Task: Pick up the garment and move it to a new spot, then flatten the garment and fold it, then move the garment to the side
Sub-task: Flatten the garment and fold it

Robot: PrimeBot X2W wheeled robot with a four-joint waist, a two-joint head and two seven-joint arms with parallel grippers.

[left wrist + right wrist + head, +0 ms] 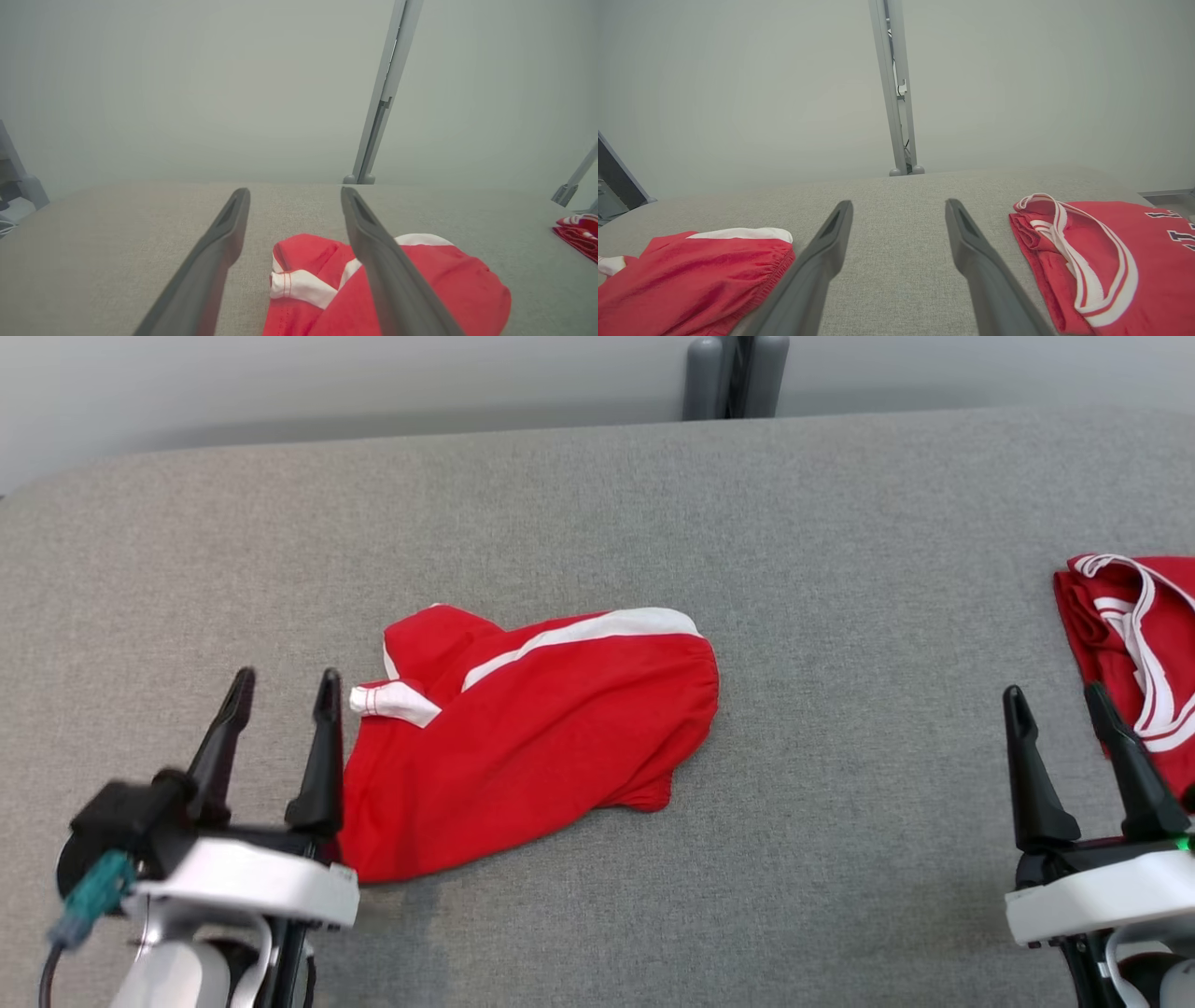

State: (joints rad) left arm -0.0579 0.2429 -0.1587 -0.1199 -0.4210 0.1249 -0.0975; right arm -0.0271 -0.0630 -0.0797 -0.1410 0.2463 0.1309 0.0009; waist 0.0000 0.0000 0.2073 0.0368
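The garment (532, 728), red with white stripes and an elastic edge, lies crumpled in the middle of the grey table (597, 504). It also appears in the left wrist view (434, 284) and at the lower left of the right wrist view (691, 275). My left gripper (285, 686) is open just beside the garment's left edge, holding nothing; the cloth lies beyond its fingers (294, 193). Off at the right side, my right gripper (1055, 698) stands open and empty above bare table (899, 207).
A second red garment (1134, 644) with white trim and dark lettering lies folded at the table's right edge, close to my right gripper, and shows in the right wrist view (1106, 261). A grey post (736, 375) stands behind the table's far edge.
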